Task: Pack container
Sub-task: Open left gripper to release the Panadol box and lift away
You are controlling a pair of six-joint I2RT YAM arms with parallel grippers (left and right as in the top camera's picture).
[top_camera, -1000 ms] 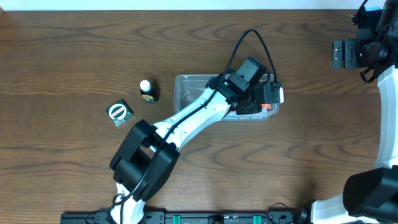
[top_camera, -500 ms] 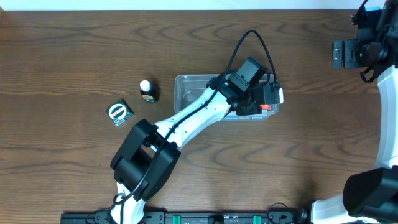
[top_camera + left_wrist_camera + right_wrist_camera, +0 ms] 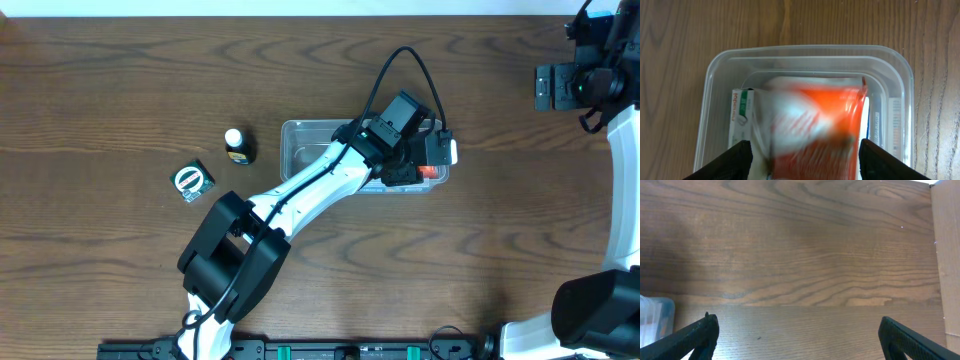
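The clear container (image 3: 300, 135) stands mid-table. In the left wrist view its rim (image 3: 805, 50) is sharp. My left gripper (image 3: 425, 160) hovers over the container's right end, fingers wide apart (image 3: 801, 162). A blurred orange and white packet (image 3: 820, 120) lies between the fingers over the container, and neither finger clearly touches it. The packet shows as an orange spot in the overhead view (image 3: 428, 172). A green and white package (image 3: 740, 110) and another pack (image 3: 895, 120) lie inside. My right gripper (image 3: 555, 87) is open and empty at the far right (image 3: 800, 335).
A small dark bottle with a white cap (image 3: 236, 146) and a black and green box (image 3: 192, 181) sit left of the container. The container's corner shows at the left of the right wrist view (image 3: 655, 315). A pale panel (image 3: 945, 255) borders the table's right.
Almost nothing in the overhead view: the left arm stays over the container's right end, and the right arm has not moved.
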